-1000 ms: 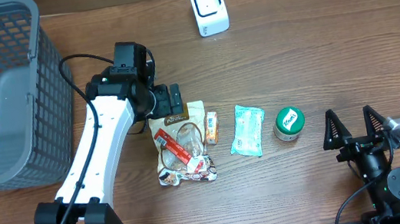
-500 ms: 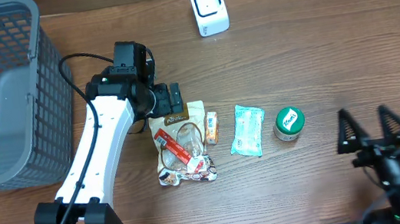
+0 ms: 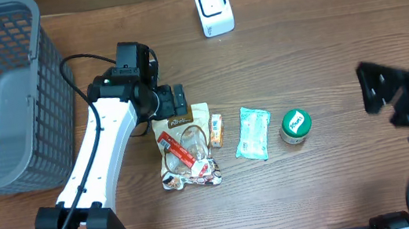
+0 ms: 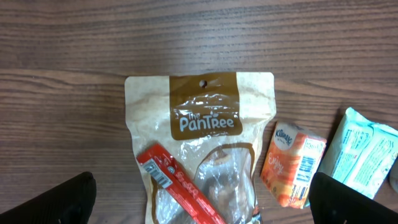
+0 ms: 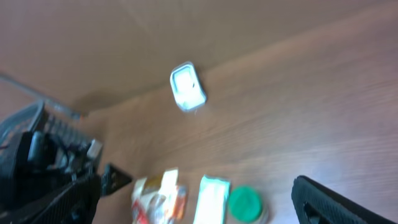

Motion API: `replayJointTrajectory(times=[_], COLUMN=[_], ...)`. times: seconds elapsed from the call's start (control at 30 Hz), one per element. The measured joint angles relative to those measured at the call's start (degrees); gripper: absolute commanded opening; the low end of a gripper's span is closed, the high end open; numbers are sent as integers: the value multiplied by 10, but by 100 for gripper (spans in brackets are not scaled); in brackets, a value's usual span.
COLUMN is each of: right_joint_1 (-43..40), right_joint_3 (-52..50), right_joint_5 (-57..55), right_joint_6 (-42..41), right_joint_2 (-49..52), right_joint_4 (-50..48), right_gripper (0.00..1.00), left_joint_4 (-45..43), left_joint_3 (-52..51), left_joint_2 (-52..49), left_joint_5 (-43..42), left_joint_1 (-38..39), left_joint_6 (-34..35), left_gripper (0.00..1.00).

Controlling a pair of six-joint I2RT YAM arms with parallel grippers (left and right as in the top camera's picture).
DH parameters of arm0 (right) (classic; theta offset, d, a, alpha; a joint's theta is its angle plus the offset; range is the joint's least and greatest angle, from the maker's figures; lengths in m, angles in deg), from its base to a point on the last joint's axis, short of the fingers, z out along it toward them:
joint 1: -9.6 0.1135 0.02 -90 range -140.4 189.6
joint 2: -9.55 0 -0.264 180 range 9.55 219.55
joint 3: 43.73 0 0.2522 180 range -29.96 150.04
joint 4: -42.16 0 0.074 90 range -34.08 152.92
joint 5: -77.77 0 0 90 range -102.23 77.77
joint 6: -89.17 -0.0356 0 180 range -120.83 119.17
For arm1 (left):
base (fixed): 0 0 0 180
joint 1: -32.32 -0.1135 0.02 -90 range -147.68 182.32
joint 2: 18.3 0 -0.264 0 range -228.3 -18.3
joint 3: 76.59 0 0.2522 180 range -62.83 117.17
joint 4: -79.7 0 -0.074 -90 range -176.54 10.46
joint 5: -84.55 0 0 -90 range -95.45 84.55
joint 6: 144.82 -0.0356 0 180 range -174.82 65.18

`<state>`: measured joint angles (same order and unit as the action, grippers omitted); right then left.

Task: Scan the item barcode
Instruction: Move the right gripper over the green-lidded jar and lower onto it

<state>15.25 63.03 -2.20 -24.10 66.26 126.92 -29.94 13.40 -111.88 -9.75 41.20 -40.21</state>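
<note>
Now the right fingers (image 3: 373,86) sit higher, rightward — blurred, seemingly spread wide.

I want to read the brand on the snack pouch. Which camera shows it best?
The left wrist view: the snack pouch sits close, its PanTree label sharp. Overhead shows it whole but small; the right wrist view shows only a distant blur.

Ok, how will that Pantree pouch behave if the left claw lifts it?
Probably floppy: the Pantree pouch is a thin, crinkled film bag lying flat. It likely sags below the grip, and its glossy surface may be slippery.
</note>
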Motion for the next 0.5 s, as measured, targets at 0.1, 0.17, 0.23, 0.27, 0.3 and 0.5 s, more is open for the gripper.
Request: replayJointTrajectory(times=[0.1,0.17,0.23,0.27,0.3,0.5], right_joint_1=[0,0,0,0,0,0], right_joint_3=[56,69,70,70,71,71], right_joint_5=[31,53,64,68,72,66], right_joint_6=[-4,-5,-7,-7,-7,-12], right_joint_2=[67,102,119,127,134,162], right_joint_4=[31,38,44,50,59,156], right_gripper=[79,10,4,4,4,64], left_joint_4=[0,0,0,0,0,-1], left_joint_3=[0,0,0,0,0,0], left_joint_2=[0,0,0,0,0,0], left_joint_5=[0,0,0,0,0,0], left_joint_1=[0,0,0,0,0,0], left_joint_6=[0,0,0,0,0,0], left_gripper=[100,100,100,100,100,100])
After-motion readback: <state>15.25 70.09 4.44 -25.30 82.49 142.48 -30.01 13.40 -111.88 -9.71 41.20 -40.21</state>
